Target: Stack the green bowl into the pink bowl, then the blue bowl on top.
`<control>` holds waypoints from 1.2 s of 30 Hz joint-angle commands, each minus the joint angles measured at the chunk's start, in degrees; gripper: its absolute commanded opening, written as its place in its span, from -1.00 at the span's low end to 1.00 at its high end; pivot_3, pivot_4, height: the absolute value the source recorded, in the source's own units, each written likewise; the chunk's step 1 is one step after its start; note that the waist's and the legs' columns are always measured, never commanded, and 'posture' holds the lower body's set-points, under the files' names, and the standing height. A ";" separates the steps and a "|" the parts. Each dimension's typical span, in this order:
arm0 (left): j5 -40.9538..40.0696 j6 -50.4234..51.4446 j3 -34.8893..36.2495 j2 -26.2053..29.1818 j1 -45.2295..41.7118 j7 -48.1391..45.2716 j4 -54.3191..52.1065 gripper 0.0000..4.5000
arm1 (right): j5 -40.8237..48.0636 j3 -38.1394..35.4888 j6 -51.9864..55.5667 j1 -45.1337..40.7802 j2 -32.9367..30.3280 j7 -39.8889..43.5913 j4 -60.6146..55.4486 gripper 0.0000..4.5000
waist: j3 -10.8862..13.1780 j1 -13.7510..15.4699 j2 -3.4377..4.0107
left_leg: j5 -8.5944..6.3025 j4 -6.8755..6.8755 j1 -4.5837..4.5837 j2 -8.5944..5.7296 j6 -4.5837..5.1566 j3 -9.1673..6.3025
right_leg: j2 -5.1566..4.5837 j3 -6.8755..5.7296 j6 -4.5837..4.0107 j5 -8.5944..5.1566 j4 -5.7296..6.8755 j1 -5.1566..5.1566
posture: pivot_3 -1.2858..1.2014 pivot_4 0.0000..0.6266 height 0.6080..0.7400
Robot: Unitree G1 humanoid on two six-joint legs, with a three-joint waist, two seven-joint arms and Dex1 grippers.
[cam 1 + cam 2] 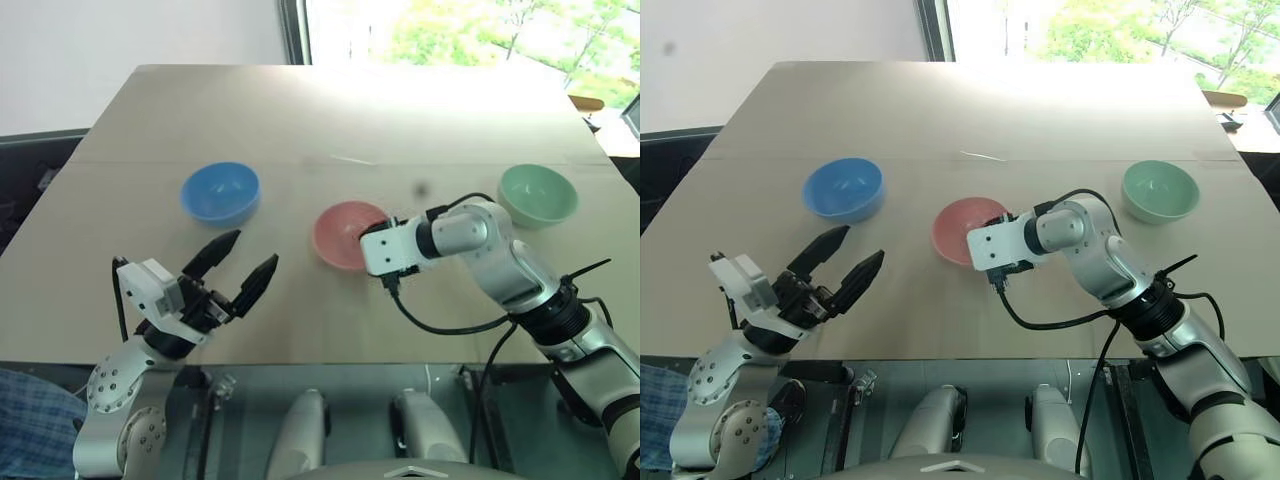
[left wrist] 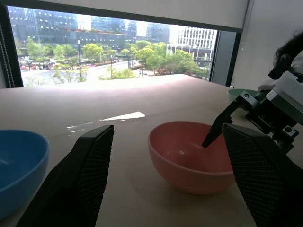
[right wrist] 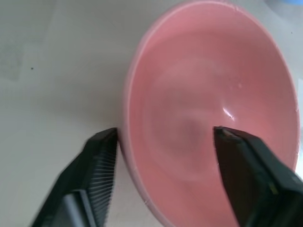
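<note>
Right gripper (image 3: 163, 139), jaws spread, straddles the pink bowl (image 3: 208, 113) rim (bowl's edge cut off); left gripper (image 1: 240, 265) jaws spread.

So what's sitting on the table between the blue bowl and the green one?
The pink bowl sits between the blue bowl and the green bowl, as the head views show. The right gripper hangs at it, fingers open astride its rim.
</note>
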 commanded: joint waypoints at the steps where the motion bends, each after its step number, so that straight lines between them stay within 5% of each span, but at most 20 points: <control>1: -0.08 -0.60 0.03 0.26 -0.51 -0.11 -0.68 0.73 | 2.79 -4.87 3.00 0.59 -3.64 2.19 -4.30 0.96 | 0.00 0.04 0.00 | 0.00 0.00 0.00 0.00 0.00 0.00 | 0.00 0.00 0.00 0.00 0.00 0.00 | 0.03 -0.52 1.00; 10: -0.42 -0.34 -1.35 0.31 -1.85 -1.34 0.57 0.73 | 5.09 -13.74 7.24 6.56 -15.59 1.24 -7.03 0.96 | 0.00 0.28 -0.02 | 0.00 0.01 -0.05 -0.09 0.01 -0.09 | -0.09 -0.13 0.00 0.00 -0.03 0.03 | 0.03 -0.52 1.00; 20: -0.53 0.24 -3.91 0.50 -5.97 -3.51 2.36 0.73 | 5.28 -24.37 16.03 5.69 -19.77 -10.05 6.14 0.96 | 0.01 0.17 -0.03 | 0.00 0.01 -0.05 -0.10 0.01 -0.05 | -0.09 -0.08 0.00 0.00 -0.02 0.03 | 0.03 -0.52 1.00; 36: -0.09 0.44 -4.28 1.43 -7.86 -4.79 4.33 0.73 | 8.49 -24.31 13.95 4.25 -16.71 -18.47 24.60 0.96 | 0.01 -0.04 -0.03 | 0.00 0.00 -0.04 -0.10 0.01 0.07 | -0.08 0.04 0.00 0.00 -0.02 0.02 | 0.03 -0.52 1.00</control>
